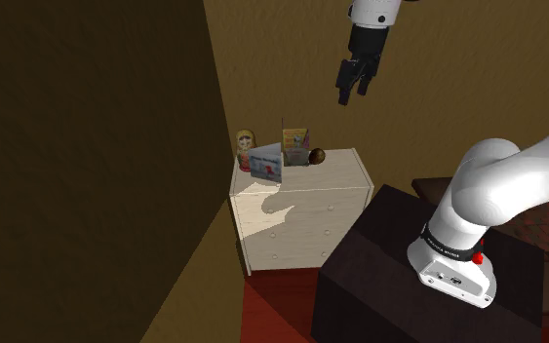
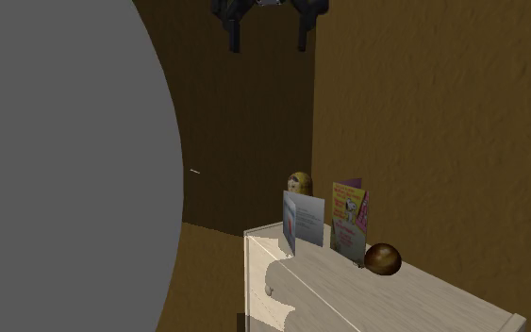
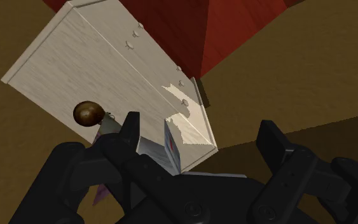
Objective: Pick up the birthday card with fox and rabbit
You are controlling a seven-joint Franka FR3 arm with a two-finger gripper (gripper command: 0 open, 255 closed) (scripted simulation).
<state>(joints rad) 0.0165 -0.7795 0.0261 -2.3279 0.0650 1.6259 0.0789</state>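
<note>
The pincer hangs released, fingers well apart and clasping nothing, high above the chest of drawers and off toward the front of the chest from the things that stand on it.

1. Identify the target. Two cards stand on the top. The drawings are too small to read. Judged by its red mark, the white, blue-edged birthday card is the likelier one. It stands half open and upright at the back corner of the top, on the shoulder view's left.
2. Note the neighbours. A doll stands just behind the card in that corner. A yellow-and-purple card stands just beside it along the back edge. A brown ball lies further along that edge.
3. Carry the pincer across until it is over that corner, then descend. In the wrist view the card lies below the pincer, beside one finger and not yet centred between the two.
4. Turn the wrist so the fingers straddle one thin panel near its upper edge.
5. Close gently. A standing card will likely tip at a sideways nudge.
6. Lift straight up, clear of the doll.
</note>
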